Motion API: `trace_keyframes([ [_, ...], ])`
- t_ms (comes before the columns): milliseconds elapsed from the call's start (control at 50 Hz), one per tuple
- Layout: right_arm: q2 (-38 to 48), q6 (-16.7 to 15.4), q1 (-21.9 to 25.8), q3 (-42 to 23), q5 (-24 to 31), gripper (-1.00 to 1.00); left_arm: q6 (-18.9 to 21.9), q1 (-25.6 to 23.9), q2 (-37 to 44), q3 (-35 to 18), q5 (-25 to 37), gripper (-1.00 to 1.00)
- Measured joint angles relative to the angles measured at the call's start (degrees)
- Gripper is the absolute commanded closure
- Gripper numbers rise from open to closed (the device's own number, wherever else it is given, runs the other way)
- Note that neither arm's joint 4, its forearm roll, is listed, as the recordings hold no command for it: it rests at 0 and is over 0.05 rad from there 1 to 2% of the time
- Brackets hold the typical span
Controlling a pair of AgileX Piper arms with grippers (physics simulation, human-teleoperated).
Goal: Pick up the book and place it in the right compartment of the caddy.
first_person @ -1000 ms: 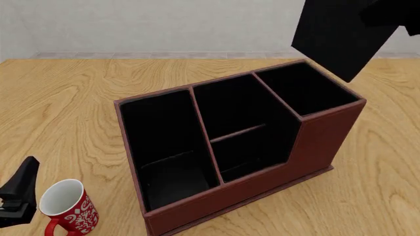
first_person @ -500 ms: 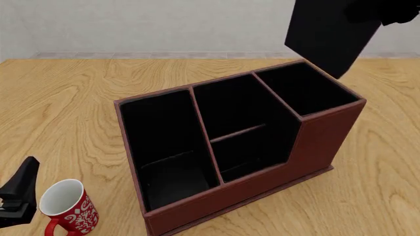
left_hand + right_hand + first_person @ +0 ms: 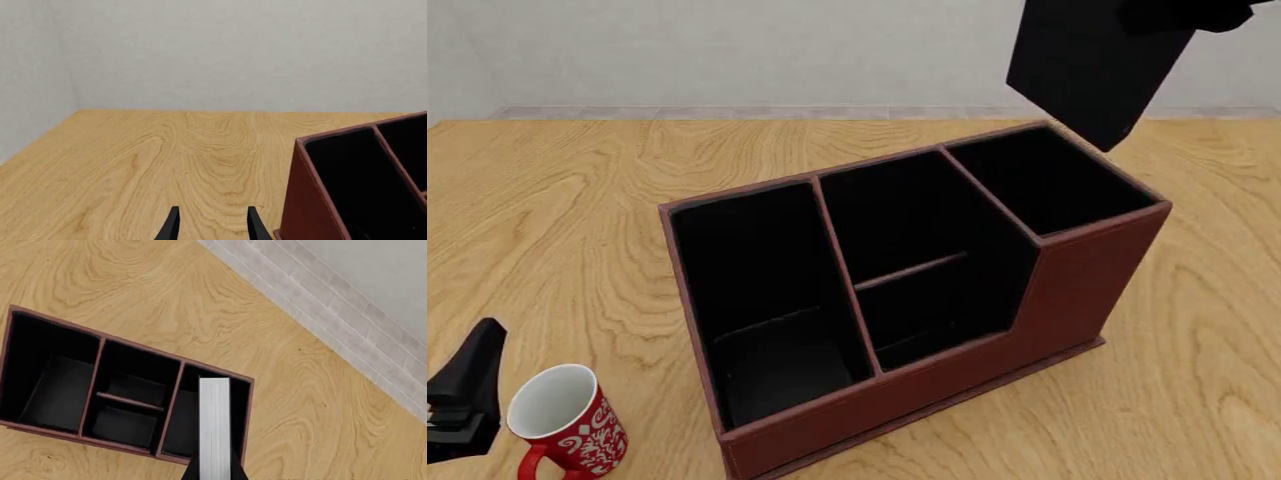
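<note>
The black book hangs tilted in the air, above the back right corner of the reddish-brown caddy. My right gripper is shut on its top edge. In the right wrist view, the book's white page edge points down over the right compartment, the small square section with the tallest walls. Low at the front left, my left gripper is far from the book. Its fingers are open with nothing between them, and the caddy's left wall is beside them.
A red mug with a white inside stands at the front left, next to the left gripper. The caddy's wide left section and its middle section split by a bar hold nothing. A grey wall bounds the table's far edge.
The book and right gripper have shifted slightly left and upward, and the book's lower corner is now higher above the caddy's rim. The left arm has not moved.
</note>
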Motion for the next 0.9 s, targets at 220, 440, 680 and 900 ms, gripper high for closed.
trace_keyframes([
  [220,0.65,2.39,-0.26,-0.04,0.00,1.00,0.01,0.00,-0.02,-0.09,0.12,-1.00],
  [440,0.56,5.25,-0.04,0.63,-0.03,1.00,0.01,0.00,-0.02,-0.13,0.16,-1.00],
  [680,0.32,7.43,-0.29,1.78,-0.10,1.00,0.01,-0.01,0.00,-0.13,0.16,-1.00],
  [900,-0.40,8.92,-0.87,4.36,-1.05,1.00,0.01,0.00,-0.05,-0.13,0.19,-1.00],
])
